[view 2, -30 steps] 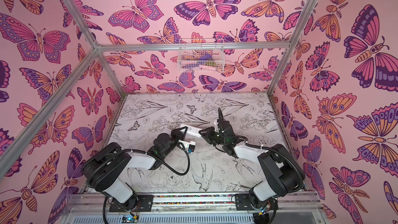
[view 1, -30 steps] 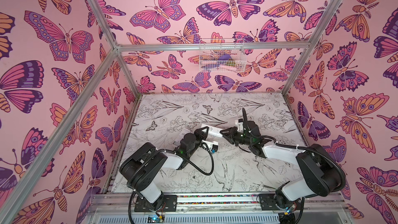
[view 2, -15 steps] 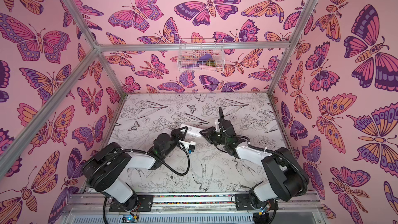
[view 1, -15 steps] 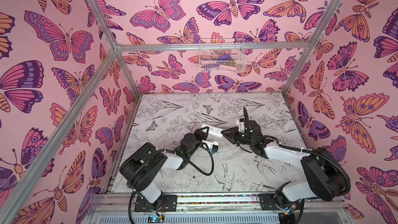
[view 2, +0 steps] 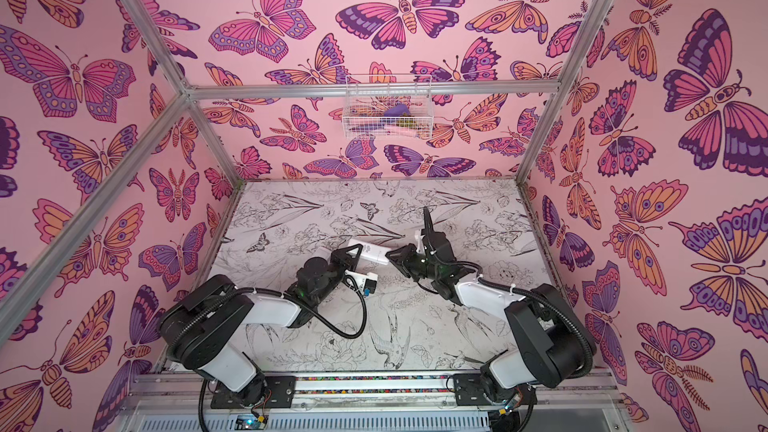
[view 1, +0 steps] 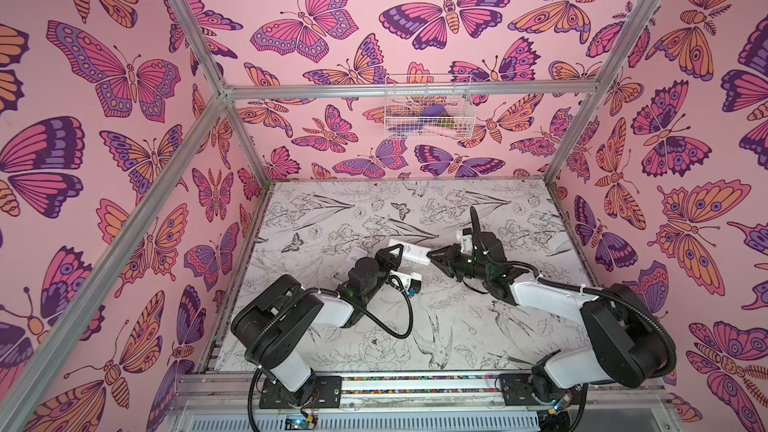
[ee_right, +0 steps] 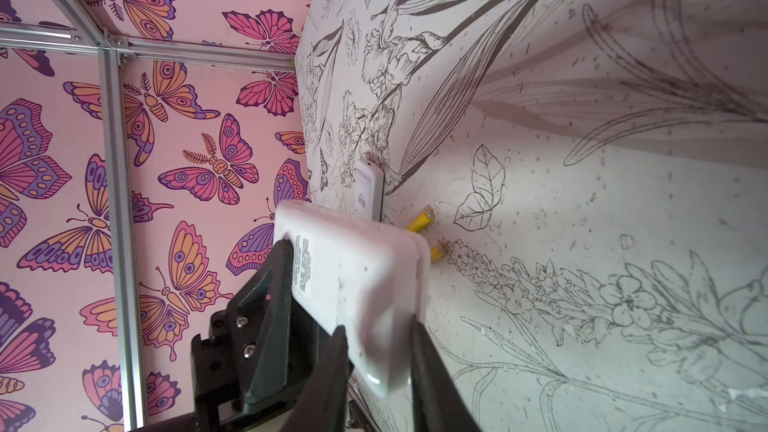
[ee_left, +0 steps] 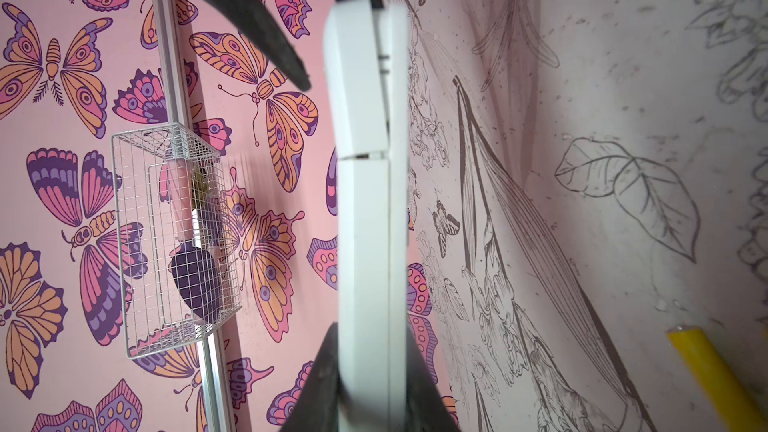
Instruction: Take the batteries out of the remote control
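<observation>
My left gripper holds one white remote control up off the table. My left gripper is shut on one end. My right gripper is open at the other end, a black finger standing clear of it. In the left wrist view the remote control shows edge-on, with a seam across its back. Two yellow batteries lie on the table beyond the remote control. One yellow battery shows in the left wrist view. In both top views the batteries are hidden.
A second flat white rectangular piece lies on the flower-print table beside the left gripper. A white wire basket with odd items hangs on the back wall. Butterfly-print walls close in three sides.
The right arm has shifted slightly and its jaws are still open at the remote's end. The left arm and the remote have stayed put.
</observation>
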Controlling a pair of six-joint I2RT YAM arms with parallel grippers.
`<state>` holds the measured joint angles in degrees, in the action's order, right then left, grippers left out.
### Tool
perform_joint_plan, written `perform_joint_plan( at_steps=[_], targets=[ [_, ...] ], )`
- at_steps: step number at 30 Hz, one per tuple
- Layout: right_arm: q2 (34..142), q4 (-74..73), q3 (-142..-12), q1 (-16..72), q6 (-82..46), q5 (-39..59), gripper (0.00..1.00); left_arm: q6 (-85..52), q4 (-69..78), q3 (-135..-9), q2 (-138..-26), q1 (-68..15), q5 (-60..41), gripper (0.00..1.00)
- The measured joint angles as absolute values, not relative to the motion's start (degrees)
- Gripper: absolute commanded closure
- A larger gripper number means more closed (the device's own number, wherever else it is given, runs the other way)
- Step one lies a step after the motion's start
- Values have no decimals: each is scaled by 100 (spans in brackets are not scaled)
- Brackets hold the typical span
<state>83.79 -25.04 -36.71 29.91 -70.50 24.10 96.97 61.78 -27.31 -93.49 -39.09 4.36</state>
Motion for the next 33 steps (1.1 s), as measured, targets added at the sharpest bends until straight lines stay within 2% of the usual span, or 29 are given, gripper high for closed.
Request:
perform_joint_plan(
  at_steps=[24, 31, 33],
  targets=[
    [8211, -2630, -3669, 2853, -6993, 2469, 77, 9642, 6119, -2735, -9474, -4032, 386, 100],
    [8204, -2589, -3667, 2851, -6941, 2469, 83, 9657, 6119, -2744, -9496, -4032, 384, 100],
    [8204, -2589, -3667, 2851, -6932, 2471, 91, 9657, 6117, -2744, -9496, -4032, 362, 100]
  ],
)
